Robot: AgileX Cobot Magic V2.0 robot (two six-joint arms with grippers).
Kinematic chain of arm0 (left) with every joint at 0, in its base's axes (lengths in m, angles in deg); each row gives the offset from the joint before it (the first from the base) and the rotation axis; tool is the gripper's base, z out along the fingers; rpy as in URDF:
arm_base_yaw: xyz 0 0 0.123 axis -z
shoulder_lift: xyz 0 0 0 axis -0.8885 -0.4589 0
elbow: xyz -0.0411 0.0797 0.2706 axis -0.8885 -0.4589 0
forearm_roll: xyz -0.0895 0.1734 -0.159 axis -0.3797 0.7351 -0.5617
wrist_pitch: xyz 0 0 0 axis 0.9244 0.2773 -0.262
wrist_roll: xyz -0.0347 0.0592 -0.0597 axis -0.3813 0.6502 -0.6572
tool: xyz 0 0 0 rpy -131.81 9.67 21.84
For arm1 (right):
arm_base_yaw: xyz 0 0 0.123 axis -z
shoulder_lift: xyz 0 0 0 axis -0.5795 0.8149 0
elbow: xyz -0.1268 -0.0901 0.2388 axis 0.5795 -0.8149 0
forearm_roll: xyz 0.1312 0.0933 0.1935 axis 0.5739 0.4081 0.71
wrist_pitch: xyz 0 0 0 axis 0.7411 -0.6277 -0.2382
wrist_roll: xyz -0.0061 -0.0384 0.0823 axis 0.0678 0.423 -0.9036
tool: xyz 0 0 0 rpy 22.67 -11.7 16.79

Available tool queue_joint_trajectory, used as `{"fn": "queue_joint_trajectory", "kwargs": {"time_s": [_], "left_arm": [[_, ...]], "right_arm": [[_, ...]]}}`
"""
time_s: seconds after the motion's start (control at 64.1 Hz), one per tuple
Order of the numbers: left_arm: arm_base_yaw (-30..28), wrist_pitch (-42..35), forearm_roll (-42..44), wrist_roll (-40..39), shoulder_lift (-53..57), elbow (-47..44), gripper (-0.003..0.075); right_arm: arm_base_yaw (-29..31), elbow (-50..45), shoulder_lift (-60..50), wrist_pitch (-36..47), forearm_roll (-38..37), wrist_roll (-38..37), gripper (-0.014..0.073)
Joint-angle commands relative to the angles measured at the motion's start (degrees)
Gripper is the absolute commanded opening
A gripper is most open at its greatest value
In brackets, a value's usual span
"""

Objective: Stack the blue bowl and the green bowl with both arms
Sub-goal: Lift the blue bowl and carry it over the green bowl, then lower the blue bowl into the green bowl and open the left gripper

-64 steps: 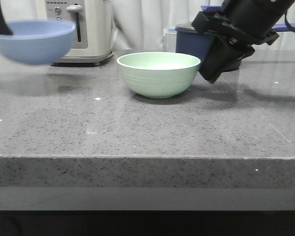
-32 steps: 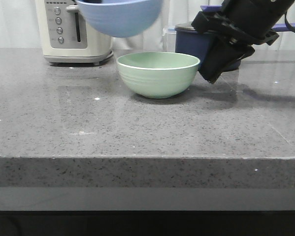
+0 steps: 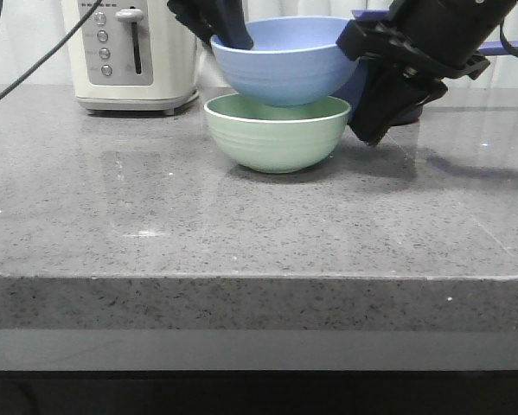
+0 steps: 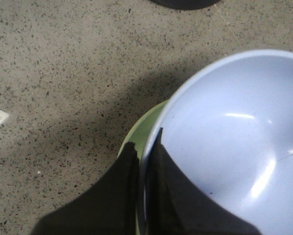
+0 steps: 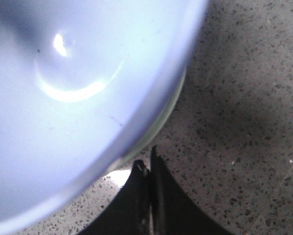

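Two bowls sat one above the other near the middle of the worktop (image 3: 241,233). The green bowl (image 3: 278,131) rested on the stone, and the blue bowl (image 3: 283,59) hung directly over it, its base dipping just inside the green rim. Whether the two already touched could not be told from the front view. The blue bowl looked slightly offset toward the robot's right, so it was not quite centred over the green one.

The left fingers (image 4: 145,191) were clamped on the blue bowl's rim, one inside the wall and one outside, on the side of the bowl nearer the toaster (image 3: 136,52). The left wrist view showed a sliver of the green rim peeking out beside the blue wall at that grip, which suggested the blue bowl needed a small shift that way before it could settle evenly.

The right fingers (image 5: 147,196) were pressed together and held nothing. They hung low beside the green bowl's wall on the opposite side, close to it but apparently not touching. A dark blue pot (image 3: 345,73) stood behind.

Judging from this, the coming move was a short straight descent by the left arm, then a release; the right arm was placed to steady the green bowl.
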Motion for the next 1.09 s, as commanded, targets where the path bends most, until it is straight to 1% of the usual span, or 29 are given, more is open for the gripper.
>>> {"fn": "queue_joint_trajectory", "kwargs": {"time_s": [0.0, 0.515, 0.546, 0.624, 0.827, 0.859, 0.905, 1.077], "left_arm": [[0.4, -1.2, -1.0, -0.6, 2.9, 2.1, -0.002], [0.4, -0.4, -1.0, -0.6, 1.9, 2.1, -0.0016], [0.4, -0.4, -1.0, -0.6, 1.9, 2.1, -0.0002], [0.4, -0.4, -1.2, -0.6, 1.9, 2.1, 0.0073], [0.4, -0.4, -1.2, -0.6, 1.9, 2.1, 0.0347], [0.4, -0.4, -1.2, -0.6, 1.9, 2.1, 0.0379], [0.4, -0.4, -1.2, -0.6, 1.9, 2.1, 0.0399], [0.3, -0.5, -0.9, -0.5, 4.0, 2.4, 0.04]], "right_arm": [[0.1, 1.3, -2.2, 1.8, 1.6, 0.7, -0.0057], [0.1, 1.3, -2.2, 1.8, 1.6, 0.7, -0.0057], [0.1, 1.3, -2.2, 1.8, 1.6, 0.7, -0.0057], [0.1, 1.3, -2.2, 1.8, 1.6, 0.7, -0.0057], [0.1, 1.3, -2.2, 1.8, 1.6, 0.7, -0.0057], [0.1, 1.3, -2.2, 1.8, 1.6, 0.7, -0.0057], [0.1, 1.3, -2.2, 1.8, 1.6, 0.7, -0.0057], [0.1, 1.3, -2.2, 1.8, 1.6, 0.7, -0.0057]]}}
